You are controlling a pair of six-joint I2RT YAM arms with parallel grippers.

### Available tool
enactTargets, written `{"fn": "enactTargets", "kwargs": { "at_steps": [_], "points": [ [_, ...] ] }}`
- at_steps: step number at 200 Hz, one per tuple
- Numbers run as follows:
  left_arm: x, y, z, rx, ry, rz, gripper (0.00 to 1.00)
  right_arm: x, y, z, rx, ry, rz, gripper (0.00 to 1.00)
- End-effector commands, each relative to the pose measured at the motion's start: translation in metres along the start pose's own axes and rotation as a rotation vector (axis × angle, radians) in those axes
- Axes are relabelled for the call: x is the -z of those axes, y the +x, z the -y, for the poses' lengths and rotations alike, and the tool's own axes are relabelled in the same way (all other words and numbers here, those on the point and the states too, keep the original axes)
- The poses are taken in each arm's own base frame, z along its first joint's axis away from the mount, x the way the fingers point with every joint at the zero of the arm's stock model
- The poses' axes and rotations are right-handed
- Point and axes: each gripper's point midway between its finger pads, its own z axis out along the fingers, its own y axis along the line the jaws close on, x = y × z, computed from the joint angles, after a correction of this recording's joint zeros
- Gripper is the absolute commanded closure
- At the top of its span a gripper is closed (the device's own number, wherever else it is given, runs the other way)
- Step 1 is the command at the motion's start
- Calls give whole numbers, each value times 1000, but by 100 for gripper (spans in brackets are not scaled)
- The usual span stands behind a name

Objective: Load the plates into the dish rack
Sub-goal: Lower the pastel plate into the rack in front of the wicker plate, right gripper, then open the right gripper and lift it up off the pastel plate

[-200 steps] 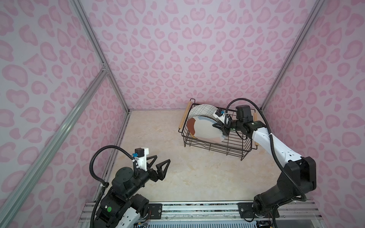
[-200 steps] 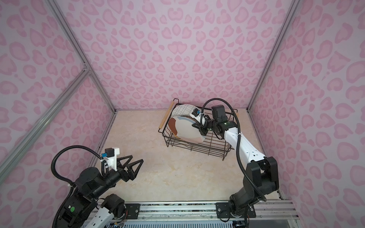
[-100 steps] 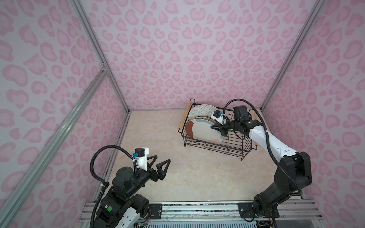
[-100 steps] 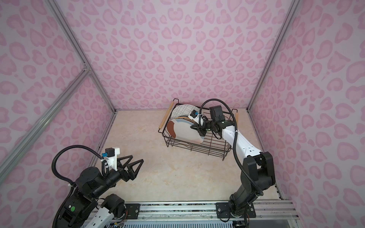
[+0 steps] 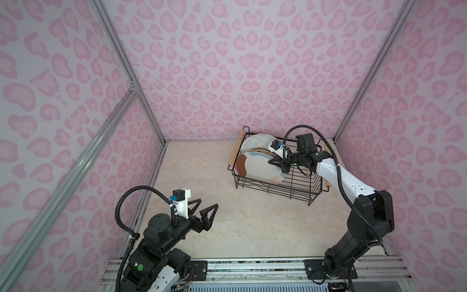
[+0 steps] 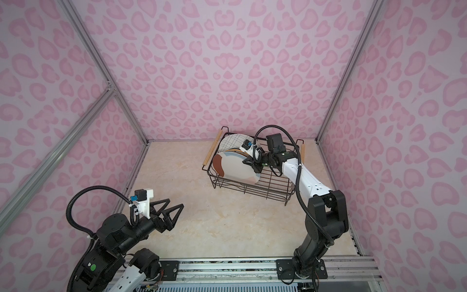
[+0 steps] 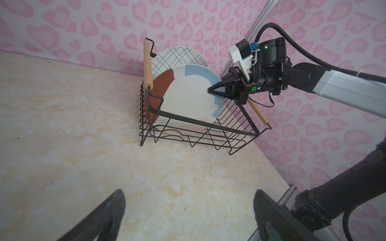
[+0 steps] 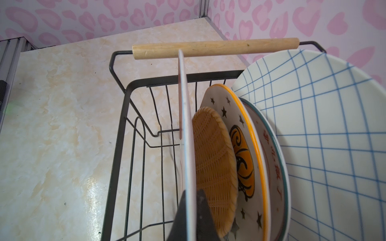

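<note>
Item 1: left hand [image 5: 208, 203], hovering over the near left corner of the counter [image 5: 202, 164], jaws spread wide and carrying nothing.
Item 2: dish rack [image 5: 302, 180], sitting by the far right corner.
Item 3: right hand [image 5: 271, 161], which I am seeing pinching the rim of the pastel-patch plate [image 5: 257, 168], standing on edge inside the rack.
Behind it I am counting a woven plate [image 8: 215, 167], star plate [image 8: 240, 129], green-rimmed plate [image 8: 275, 167] and grid plate [image 8: 323, 135].

Robot lab booth: pink-patterned walls [image 5: 227, 63], aluminium frame [image 5: 118, 54].
</note>
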Motion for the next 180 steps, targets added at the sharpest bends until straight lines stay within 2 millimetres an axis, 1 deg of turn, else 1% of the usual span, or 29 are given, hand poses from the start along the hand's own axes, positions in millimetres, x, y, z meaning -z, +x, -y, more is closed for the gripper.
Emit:
{"fn": "enactTargets", "kwargs": {
  "at_steps": [1,29,46,82,134,180],
  "points": [
    [-1,-2,2,-12,11,6,3,-3,6,2,-29,12,-27,86],
    [0,-2,2,-13,12,7,3,3,-6,6,-31,42,7,75],
    [-1,-2,2,-12,12,6,3,6,-12,8,-30,58,25,71],
    [0,-2,3,-13,15,7,3,11,-23,11,-28,80,51,68],
    [-1,-2,3,-14,16,6,3,16,-30,15,-37,109,68,65],
    [0,-2,4,-16,18,6,3,28,-45,14,-35,136,109,54]
  ]
}}
